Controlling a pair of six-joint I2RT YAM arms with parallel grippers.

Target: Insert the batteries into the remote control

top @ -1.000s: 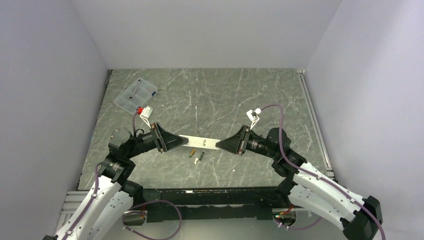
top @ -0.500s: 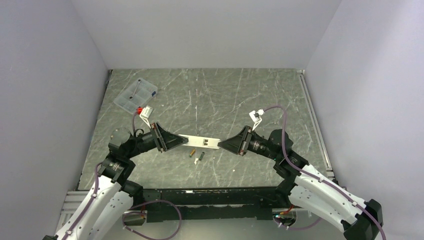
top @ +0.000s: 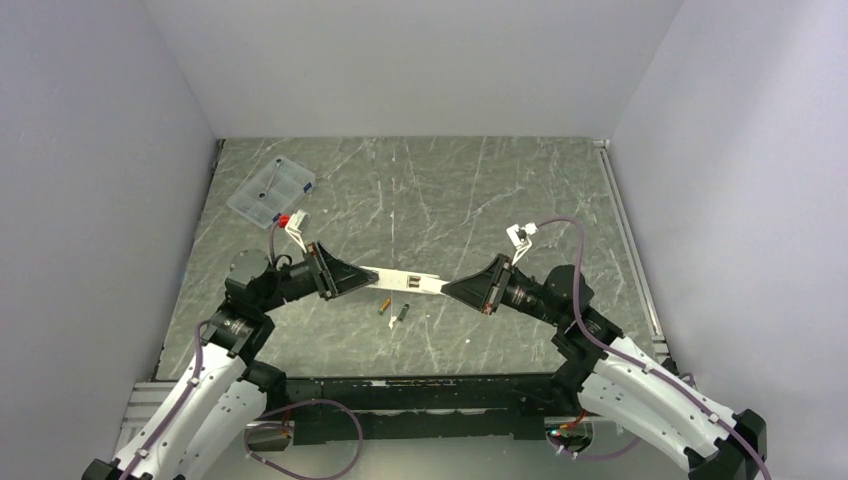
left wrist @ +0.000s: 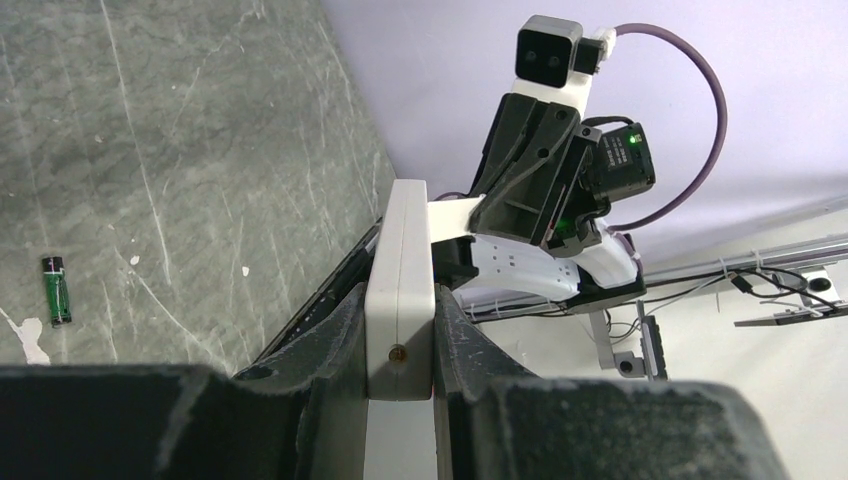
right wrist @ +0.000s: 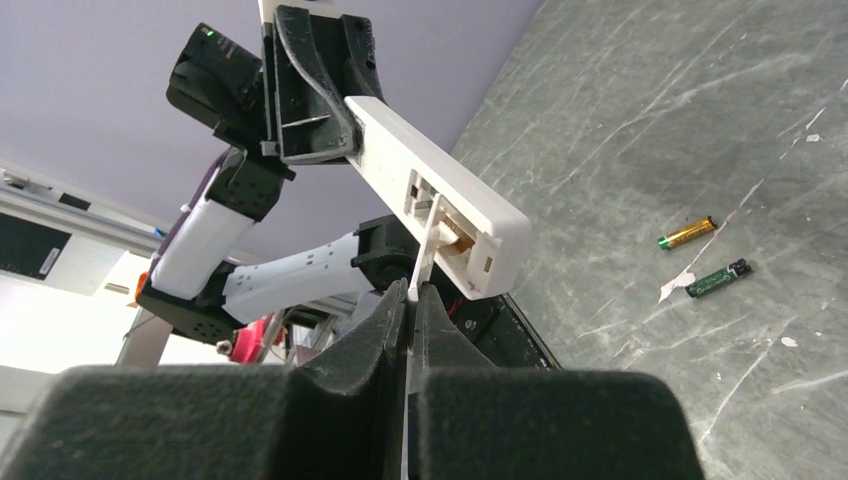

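The left claw (left wrist: 400, 312) pinches one end of the remote control (left wrist: 405, 240), holding it above the surface (top: 480, 190). The right claw (right wrist: 410, 296) is pressed together on a thin white cover piece (right wrist: 429, 243) at the remote control's open compartment. The copper battery (right wrist: 688, 233) and green battery (right wrist: 718, 279) lie on the surface, near the remote control's near side.

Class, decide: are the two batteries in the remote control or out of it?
Out. The copper-orange battery and the dark green battery both lie on the table, apart from the remote control.
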